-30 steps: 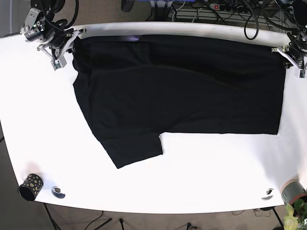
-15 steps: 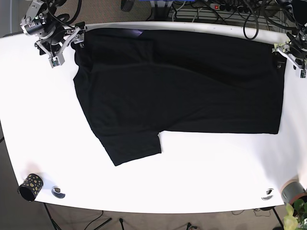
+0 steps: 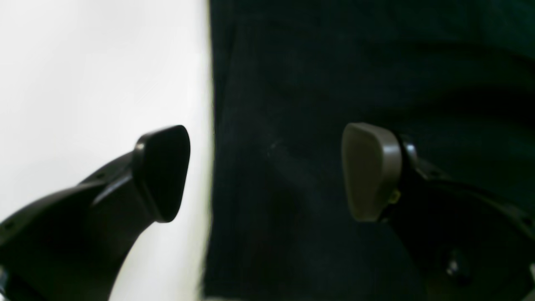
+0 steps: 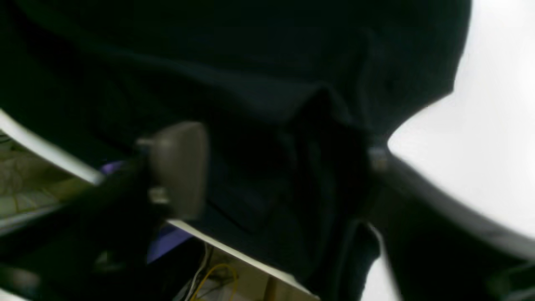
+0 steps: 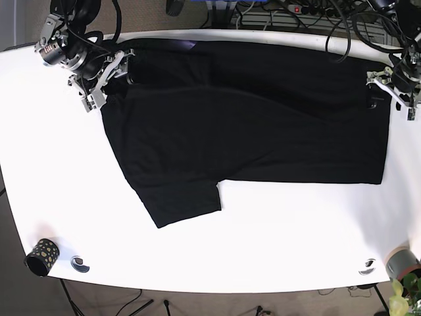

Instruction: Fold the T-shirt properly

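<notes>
Nearest the front edge of the white worktop [image 5: 276,257] in the base view stand one dark cup with gold dots [image 5: 41,256] at the left corner, one small dark disc [image 5: 79,264] beside it, a second disc [image 5: 367,266] near the right corner, and one grey pot [image 5: 402,263] with a green plant at the far right. No writing can be read on any of them.

Farther back lies the one black T-shirt [image 5: 250,125], spread flat across the middle and far half of the worktop, one short sleeve pointing toward the front-left, its hem at the right. A small purple patch [image 5: 186,46] shows at its far edge; whether it bears text cannot be told.

At the far left, the right gripper [image 5: 108,72] sits at the shirt's collar corner. The right wrist view alone shows its jaws spread wide with bunched black cloth between them, the worktop's far rim and cables beneath; the picture is blurred.

At the far right, the left gripper [image 5: 385,89] sits at the hem corner. The left wrist view shows its two fingers [image 3: 161,171] parted wide, one over bare worktop, the other over cloth, the shirt's edge running between them.

Beyond the worktop lie a power strip [image 5: 309,9] and cables.
</notes>
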You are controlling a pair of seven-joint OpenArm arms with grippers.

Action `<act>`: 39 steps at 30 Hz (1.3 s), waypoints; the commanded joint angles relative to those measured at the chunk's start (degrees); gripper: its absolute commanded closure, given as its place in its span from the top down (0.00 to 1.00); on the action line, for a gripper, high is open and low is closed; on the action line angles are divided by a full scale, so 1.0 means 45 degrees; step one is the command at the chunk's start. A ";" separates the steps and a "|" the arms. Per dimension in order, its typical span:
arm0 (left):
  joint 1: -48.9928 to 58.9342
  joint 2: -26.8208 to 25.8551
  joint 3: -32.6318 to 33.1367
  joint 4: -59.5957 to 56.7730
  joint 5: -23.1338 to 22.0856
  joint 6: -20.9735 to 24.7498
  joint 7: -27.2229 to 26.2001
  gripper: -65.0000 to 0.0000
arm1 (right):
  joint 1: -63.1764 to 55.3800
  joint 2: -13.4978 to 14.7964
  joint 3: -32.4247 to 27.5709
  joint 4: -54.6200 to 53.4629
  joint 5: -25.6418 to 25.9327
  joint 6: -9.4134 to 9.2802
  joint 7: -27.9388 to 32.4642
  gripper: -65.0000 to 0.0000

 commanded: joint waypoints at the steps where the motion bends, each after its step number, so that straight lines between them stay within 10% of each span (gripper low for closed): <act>1: -0.0074 -0.0002 -0.0005 0.0390 -0.0259 -0.0017 0.0001 0.81 | 0.0026 0.0128 -0.0199 -0.0043 0.0137 0.0027 0.0129 0.44; 6: -0.0074 0.0252 0.0444 0.0292 -0.0220 -0.0017 0.0099 0.81 | 0.0241 0.0265 -0.0257 -0.1333 0.0157 0.0027 0.0266 0.19; 39: -0.0758 0.0018 0.0522 0.0488 0.0835 -0.0017 0.0099 0.81 | 0.2878 0.2492 -0.0296 -0.3931 0.0762 0.0027 0.0871 0.24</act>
